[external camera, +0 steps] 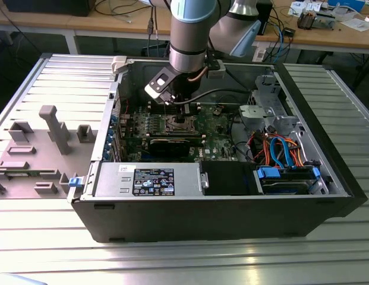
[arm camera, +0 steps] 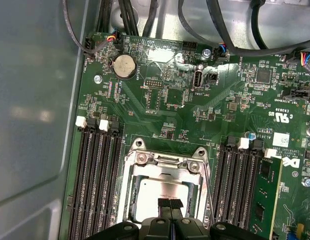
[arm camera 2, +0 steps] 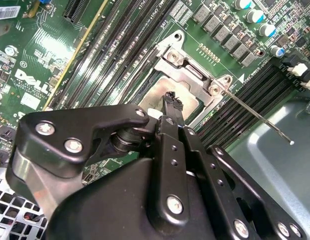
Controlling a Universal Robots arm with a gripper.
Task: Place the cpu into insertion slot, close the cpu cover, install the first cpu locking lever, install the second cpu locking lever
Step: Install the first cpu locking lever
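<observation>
1. The gripper [arm camera: 169, 204] hung right over the insertion slot [arm camera: 128, 197]. In both wrist views its two black fingertips [arm camera: 164, 204] were pressed together with nothing clamped between them.
2. The cpu [arm camera: 162, 189] lay flat inside the insertion slot with its silver-grey top up, as we saw in the first wrist view.
3. The gripper's tip sat directly above the cpu's top, toward the slot edge nearest the gripper body. We couldn't tell whether it touched the metal or was just off it.
4. The cpu cover [arm camera: 163, 169] lay down over the insertion slot with its window framing the cpu. Its screwed end was at the slot side farthest from the gripper.
5. In the second wrist view a thin metal lever [arm camera 2: 259, 118] ran out from one corner of the insertion slot. Its free end was well past the slot's rim and above the grey case floor.
6. Memory slots [arm camera: 97, 185] flanked the insertion slot on both sides, just beside its rim. The green motherboard [arm camera: 194, 107] spread all around the slot.
7. A round coin cell [arm camera: 124, 65] sat on the board well apart from the insertion slot, beyond the cover's screwed end.
8. In the exterior view the arm [external camera: 187, 35] stood over the open computer case [external camera: 232, 219], and the gripper reached down at the insertion slot.
</observation>
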